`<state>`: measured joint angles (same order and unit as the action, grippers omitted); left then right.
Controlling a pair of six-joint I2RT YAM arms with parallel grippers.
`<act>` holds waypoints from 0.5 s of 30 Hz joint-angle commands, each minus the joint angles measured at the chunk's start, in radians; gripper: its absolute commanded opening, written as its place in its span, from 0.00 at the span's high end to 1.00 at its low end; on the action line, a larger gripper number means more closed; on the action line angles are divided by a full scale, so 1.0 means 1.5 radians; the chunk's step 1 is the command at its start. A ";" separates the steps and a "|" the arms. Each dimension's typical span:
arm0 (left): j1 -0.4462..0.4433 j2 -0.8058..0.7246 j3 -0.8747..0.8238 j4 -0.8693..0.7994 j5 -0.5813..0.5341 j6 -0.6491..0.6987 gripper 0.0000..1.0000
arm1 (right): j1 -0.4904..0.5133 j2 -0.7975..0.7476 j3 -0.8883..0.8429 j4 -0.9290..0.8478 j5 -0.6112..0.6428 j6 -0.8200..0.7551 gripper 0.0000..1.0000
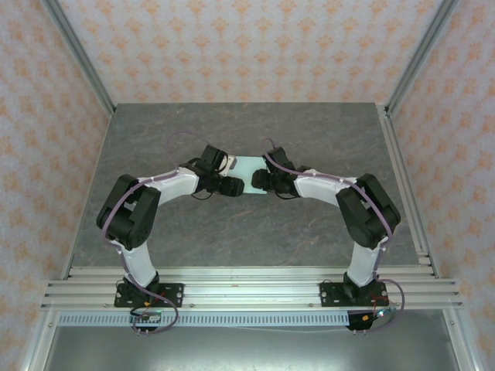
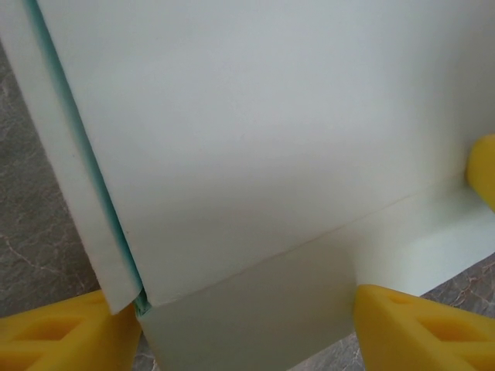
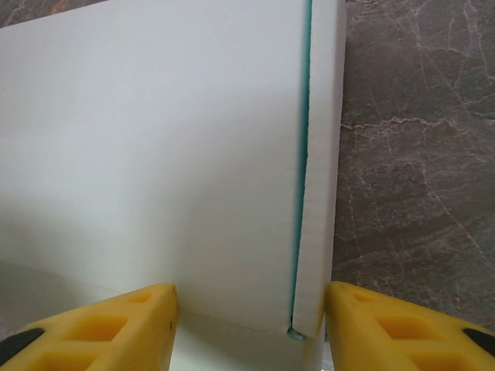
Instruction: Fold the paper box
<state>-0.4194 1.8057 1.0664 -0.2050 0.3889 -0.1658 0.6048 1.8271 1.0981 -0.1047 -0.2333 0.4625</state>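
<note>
1 paper box [image 1: 247,168] between 2 jaws, perhaps gripped.

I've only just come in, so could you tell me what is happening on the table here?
The left pincer and the right pincer meet at the paper box, one from each side. Each has its yellow fingers spread at an end of the pale green card, which is already partly folded, with a side flap turned in. Whether either actually clamps it is unclear.

A grey marbled tabletop [image 1: 247,232] is boxed on three sides by walls [image 1: 255,46] papered in pale orange floral print; aluminium rails [image 1: 247,284] line its near edge.
</note>
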 commanded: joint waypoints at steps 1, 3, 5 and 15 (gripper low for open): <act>-0.006 -0.002 0.017 -0.030 0.001 -0.003 0.32 | -0.003 0.013 0.018 0.007 -0.003 0.010 0.47; -0.006 -0.001 0.017 -0.029 -0.009 -0.002 0.35 | -0.003 0.012 0.018 0.006 -0.003 0.010 0.47; -0.005 0.000 0.020 -0.029 -0.020 -0.002 0.35 | -0.003 0.012 0.019 0.006 -0.003 0.011 0.47; -0.007 -0.001 0.038 -0.045 -0.082 0.012 0.28 | -0.003 0.009 0.026 -0.010 -0.006 0.002 0.47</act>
<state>-0.4194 1.8057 1.0946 -0.2382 0.3172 -0.1616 0.6048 1.8282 1.1019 -0.1055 -0.2409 0.4629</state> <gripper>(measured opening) 0.719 0.525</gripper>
